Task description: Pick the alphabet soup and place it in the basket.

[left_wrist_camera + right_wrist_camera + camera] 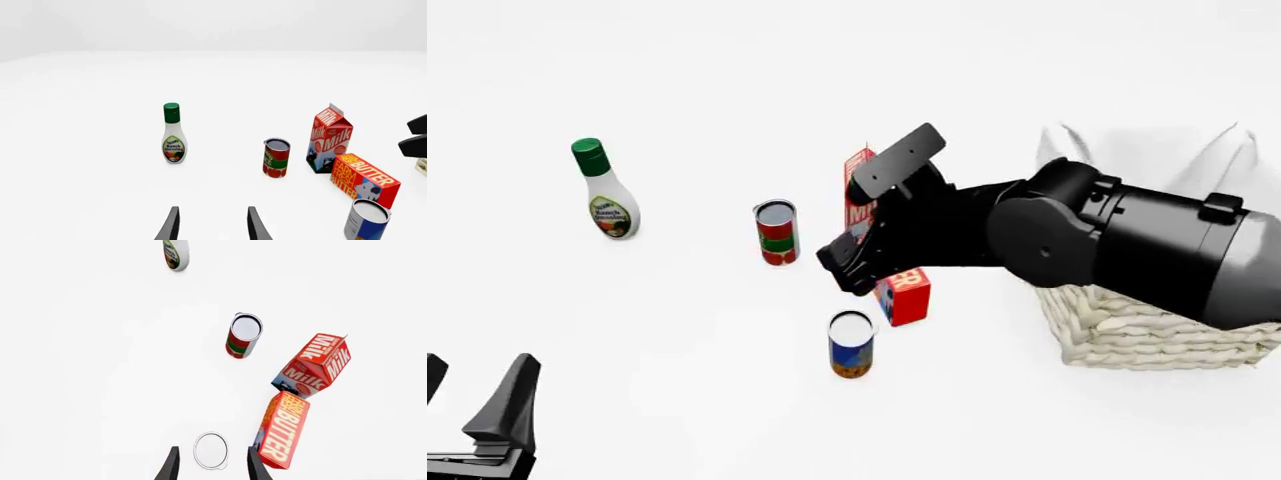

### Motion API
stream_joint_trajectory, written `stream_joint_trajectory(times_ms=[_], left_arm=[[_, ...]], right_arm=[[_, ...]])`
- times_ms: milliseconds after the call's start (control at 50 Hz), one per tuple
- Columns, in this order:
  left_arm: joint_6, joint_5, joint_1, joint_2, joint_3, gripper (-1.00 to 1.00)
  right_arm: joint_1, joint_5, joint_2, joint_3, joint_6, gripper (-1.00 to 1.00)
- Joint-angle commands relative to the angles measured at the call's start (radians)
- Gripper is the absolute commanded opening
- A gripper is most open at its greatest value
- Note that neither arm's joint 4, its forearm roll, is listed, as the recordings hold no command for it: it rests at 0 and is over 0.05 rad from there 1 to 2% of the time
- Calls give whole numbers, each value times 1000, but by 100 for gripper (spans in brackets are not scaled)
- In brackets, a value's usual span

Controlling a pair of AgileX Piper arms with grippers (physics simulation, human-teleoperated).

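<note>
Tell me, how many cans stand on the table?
2. The alphabet soup stands nearest the arms, before the butter box. The red-and-green can stands farther back, left of the milk carton. The right arm may hide more.

Alphabet soup (851, 344): silver-white top, dk blue label, orange-brown band at base. Basket (1134, 335): pale cream weave w/ white cloth lining. Second can (777, 232): red + green label. Ranch dressing bottle (606, 190): white, green cap. Milk carton (328, 139) & butter box (364, 180): red. Right arm (1121, 240): black.
</note>
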Motion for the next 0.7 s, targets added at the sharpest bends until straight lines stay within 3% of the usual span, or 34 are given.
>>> stream_joint_trajectory(times_ms=[20,160,700], left_arm=[[0,0,0,0,0,100],[0,0,0,0,0,100],[0,0,0,0,0,100]], right_arm=[[10,-44,17,28,58,100],[14,-80,33,58,85,100],[-16,-105,60,66,91,100]])
